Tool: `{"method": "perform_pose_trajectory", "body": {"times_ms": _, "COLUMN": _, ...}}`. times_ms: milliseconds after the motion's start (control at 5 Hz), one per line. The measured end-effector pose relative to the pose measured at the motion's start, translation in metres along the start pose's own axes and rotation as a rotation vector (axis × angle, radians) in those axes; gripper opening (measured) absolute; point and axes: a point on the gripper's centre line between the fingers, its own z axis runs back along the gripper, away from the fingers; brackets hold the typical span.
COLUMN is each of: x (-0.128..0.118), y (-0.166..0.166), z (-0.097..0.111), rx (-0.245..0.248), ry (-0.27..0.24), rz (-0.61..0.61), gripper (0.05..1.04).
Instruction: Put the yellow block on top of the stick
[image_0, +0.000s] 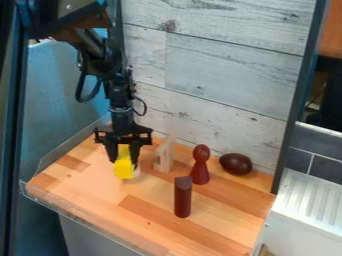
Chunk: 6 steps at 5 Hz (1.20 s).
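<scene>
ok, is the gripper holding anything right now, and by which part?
Looks like it: the yellow block, pinched by two opposite sides in the gripper, front end sticking out. Can't tell if it's clear of the table.

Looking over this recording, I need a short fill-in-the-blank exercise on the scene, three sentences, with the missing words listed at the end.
The smooth block between the jaws of the black gripper is coloured ____.
The dark red post stands ____ on the light brown wooden table, not on its side.
In the picture, the dark brown egg-shaped object lies to the ____ of the dark red round-headed figure.

Missing words: yellow; upright; right.
</scene>
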Motion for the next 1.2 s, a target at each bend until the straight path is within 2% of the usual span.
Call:
{"method": "perform_pose_trajectory", "body": {"times_ms": 200, "x": 0.004, "y": -0.003, "z": 0.032, "rx": -0.011, "ry": -0.089, "rz": -0.1, "gripper": 0.532}}
{"method": "perform_pose_trajectory", "body": {"times_ms": 400, "x": 0.002, "y": -0.002, "z": 0.039, "rx": 0.036, "ry": -0.123, "rz": -0.171, "gripper": 0.532}}
{"method": "perform_pose_trajectory", "body": {"times_ms": 600, "x": 0.004, "y": -0.007, "z": 0.043, "rx": 0.09, "ry": -0.133, "rz": -0.223, "gripper": 0.532}}
{"method": "perform_pose_trajectory", "body": {"times_ms": 1000, "x": 0.003, "y": -0.016, "z": 0.065, "rx": 0.058, "ry": -0.042, "rz": -0.301, "gripper": 0.532}}
{"method": "perform_pose_trajectory", "body": {"times_ms": 1200, "x": 0.005, "y": -0.026, "z": 0.081, "rx": 0.017, "ry": -0.015, "rz": -0.32, "gripper": 0.532}}
